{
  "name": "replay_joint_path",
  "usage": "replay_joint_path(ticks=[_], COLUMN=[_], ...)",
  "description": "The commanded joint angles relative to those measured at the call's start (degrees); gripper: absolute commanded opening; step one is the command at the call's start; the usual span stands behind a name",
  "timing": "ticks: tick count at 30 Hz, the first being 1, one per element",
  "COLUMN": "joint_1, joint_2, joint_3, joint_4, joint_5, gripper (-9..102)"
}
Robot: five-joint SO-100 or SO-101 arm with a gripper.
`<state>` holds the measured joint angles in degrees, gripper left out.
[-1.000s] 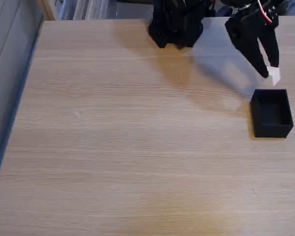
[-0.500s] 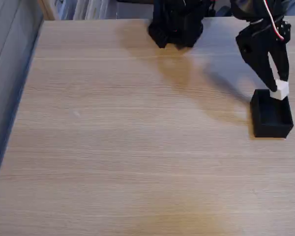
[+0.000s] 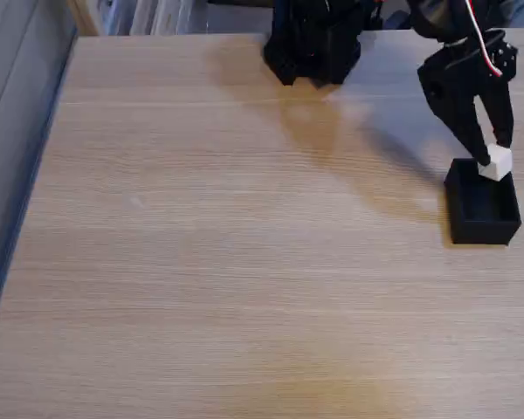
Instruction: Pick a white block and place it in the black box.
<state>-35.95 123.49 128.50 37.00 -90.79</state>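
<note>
In the fixed view the gripper (image 3: 494,157) hangs at the right side of the wooden table (image 3: 227,262), its two black fingers pointing down and drawn together at the tips around the white block (image 3: 496,163), which they pinch between them. The block sits right at the fingertips, over the far rim of the black box (image 3: 482,202), and it overlaps that rim in the picture; whether it touches the wall or floats just above cannot be told from this angle. One finger runs down the left side of the cube and the other comes down behind its right edge, where part of that finger is hidden by the cube itself. The box stands open-topped near the right edge of the table, its inside so dark that the floor and inner walls blend together and nothing within can be made out. The upper part of the arm (image 3: 458,52) is cut off by the top of the picture, with a red and white wire (image 3: 480,26) looping across it. The arm's black base (image 3: 314,39) stands at the far edge of the table, also cropped at the top, so its upper joints cannot be seen. A soft shadow (image 3: 367,148) of the arm falls across the wood between the base and the box
</note>
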Motion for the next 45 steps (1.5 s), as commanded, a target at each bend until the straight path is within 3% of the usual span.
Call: replay_joint_path(ticks=[1, 16, 24, 38, 45], joint_1=[0.26, 0.26, 3.69, 27.60, 35.86], joint_2=[0.62, 2.46, 7.82, 36.83, 54.40], joint_3=[-2.11, -2.37, -1.41, 21.88, 35.77], joint_4=[-0.26, 2.99, 7.56, 20.13, 35.07], joint_5=[0.79, 0.62, 2.02, -6.86, -9.76], gripper=[13, 18, 0, 0, 0])
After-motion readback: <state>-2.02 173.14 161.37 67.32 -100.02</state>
